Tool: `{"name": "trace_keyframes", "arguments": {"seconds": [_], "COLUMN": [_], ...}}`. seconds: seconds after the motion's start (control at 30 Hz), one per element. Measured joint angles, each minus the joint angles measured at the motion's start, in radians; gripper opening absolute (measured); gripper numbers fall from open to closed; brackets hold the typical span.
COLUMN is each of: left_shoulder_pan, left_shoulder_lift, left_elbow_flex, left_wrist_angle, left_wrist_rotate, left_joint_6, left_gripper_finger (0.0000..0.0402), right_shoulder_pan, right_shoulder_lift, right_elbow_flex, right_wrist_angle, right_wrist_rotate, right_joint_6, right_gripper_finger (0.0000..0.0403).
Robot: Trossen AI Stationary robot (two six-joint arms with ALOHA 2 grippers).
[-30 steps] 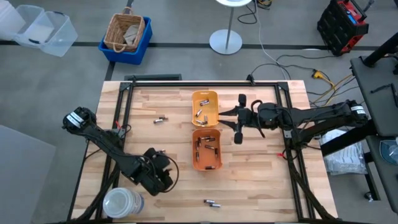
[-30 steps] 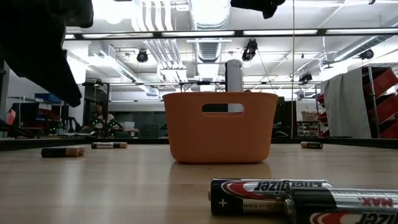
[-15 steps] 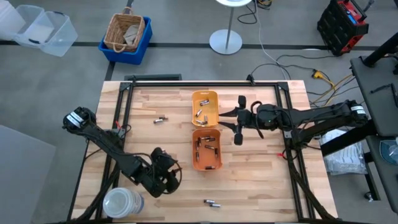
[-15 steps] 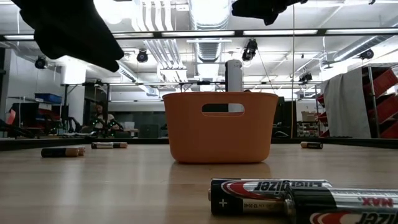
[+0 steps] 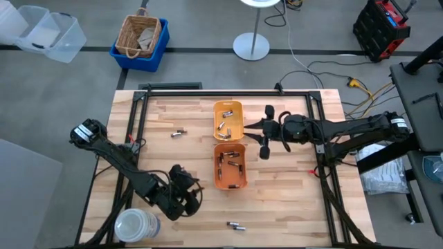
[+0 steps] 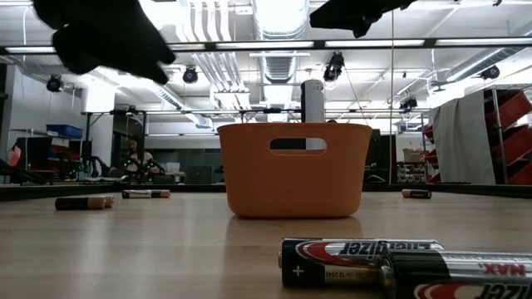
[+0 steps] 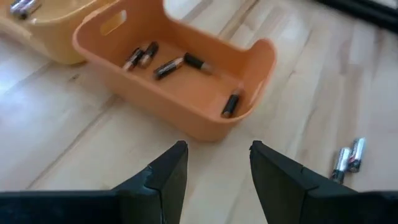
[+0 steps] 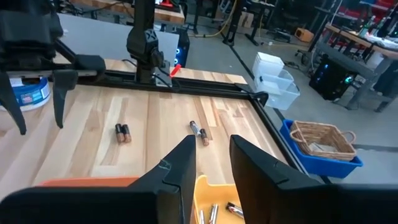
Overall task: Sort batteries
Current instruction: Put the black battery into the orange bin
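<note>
Overhead we see batteries [image 5: 230, 160] lying in the orange tray [image 5: 230, 181] and more in the yellow-orange tray [image 5: 228, 113] behind it, with several loose batteries [image 5: 236, 225] on the table [image 5: 291, 200]. Our left gripper [image 7: 215, 163] hovers released near the orange tray, and our right gripper [image 8: 212, 157] hangs empty, fingers apart, above the yellow-orange one.

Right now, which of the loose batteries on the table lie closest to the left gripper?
The pair of batteries left of the orange tray, hidden beneath the left gripper in the overhead view. The other loose batteries lie far back, left of the yellow tray, or near the table's front edge.
</note>
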Motion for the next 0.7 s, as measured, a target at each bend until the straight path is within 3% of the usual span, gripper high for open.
{"name": "trace_keyframes", "arguments": {"seconds": [0.23, 0.43, 0.7], "left_shoulder_pan": [0.007, 0.009, 0.021], "left_shoulder_lift": [0.000, 0.000, 0.002], "left_elbow_flex": [0.000, 0.000, 0.000], "left_wrist_angle": [0.170, 0.325, 0.334], "left_wrist_rotate": [-0.127, -0.146, -0.188], "left_joint_6": [0.197, 0.206, 0.202], "left_gripper_finger": [0.0155, 0.0155, 0.0155], "right_shoulder_pan": [0.000, 0.000, 0.000], "right_shoulder_lift": [0.001, 0.001, 0.001], "right_elbow_flex": [0.000, 0.000, 0.000], "right_wrist_angle": [0.002, -0.021, -0.024], "right_wrist_rotate": [0.000, 0.000, 0.000], "right_joint_6": [-0.004, 0.009, 0.029], "right_gripper_finger": [0.0083, 0.0085, 0.0101]}}
